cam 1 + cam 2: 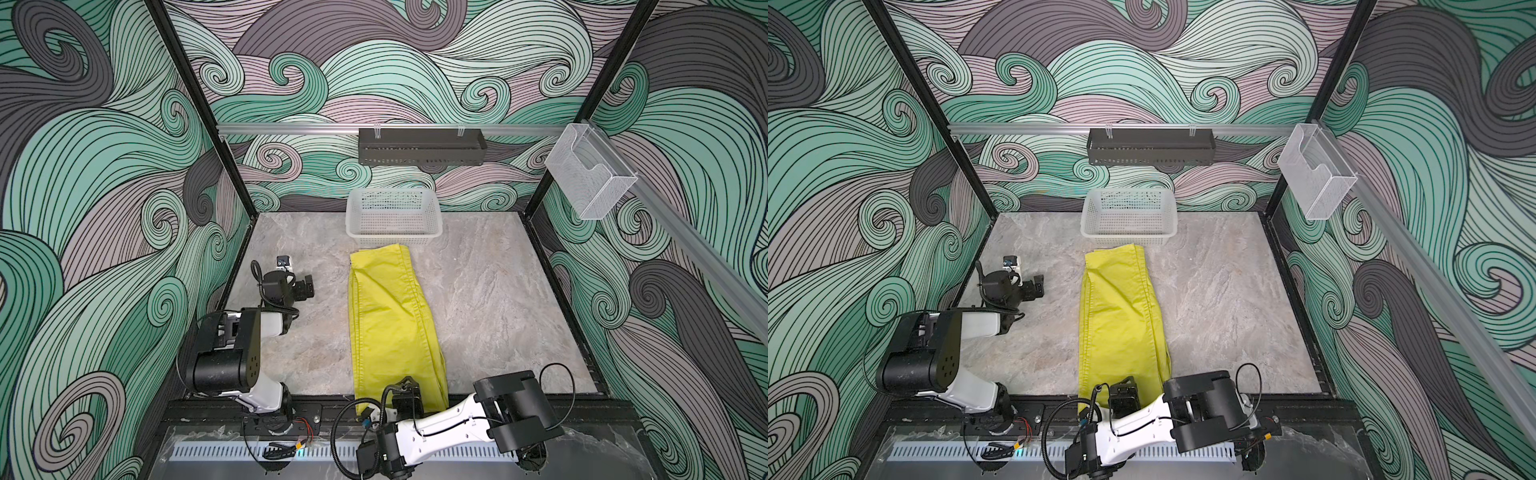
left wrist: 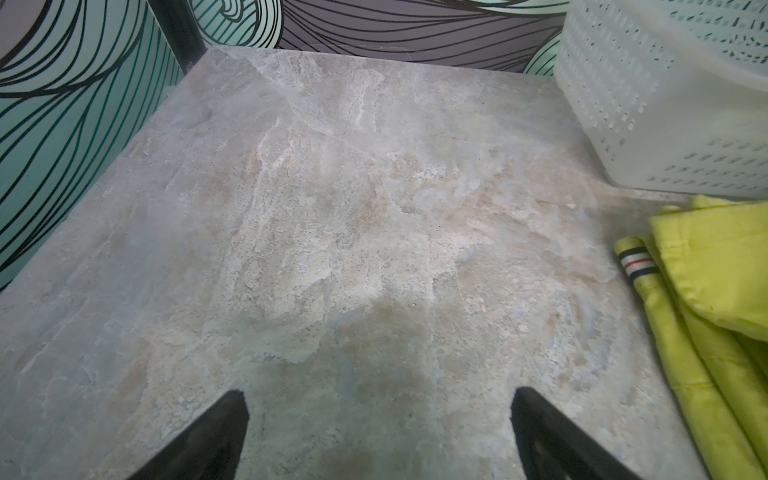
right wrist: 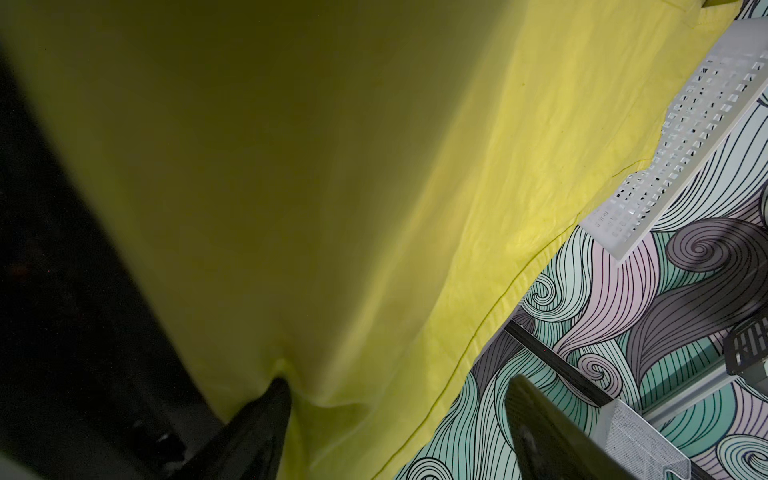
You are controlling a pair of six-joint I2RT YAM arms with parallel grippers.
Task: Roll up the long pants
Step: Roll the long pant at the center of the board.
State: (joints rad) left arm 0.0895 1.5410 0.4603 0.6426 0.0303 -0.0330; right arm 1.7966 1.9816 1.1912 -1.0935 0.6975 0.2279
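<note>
Pants [image 1: 390, 316]: folded lengthwise into one long narrow strip, flat on the table [image 1: 519, 291]. One end lies just in front of the basket [image 1: 395, 226]; the strip runs straight away from the basket to the table edge farthest from it. A striped band [image 2: 636, 262] shows at the basket end.

Right claw [image 3: 399, 386]: at the strip's end farthest from the basket, jaws apart. One finger [image 3: 266, 399] presses into the cloth, the other stands free; nothing clamped yet.

Left claw [image 2: 378, 415]: jaws wide apart, holding nothing, over bare table to the left of the basket and nearer the robot.

Progress, my reading: the lengthwise fold looks done. No coil is visible anywhere, so the rolling itself has not started and the whole strip is left to roll.
</note>
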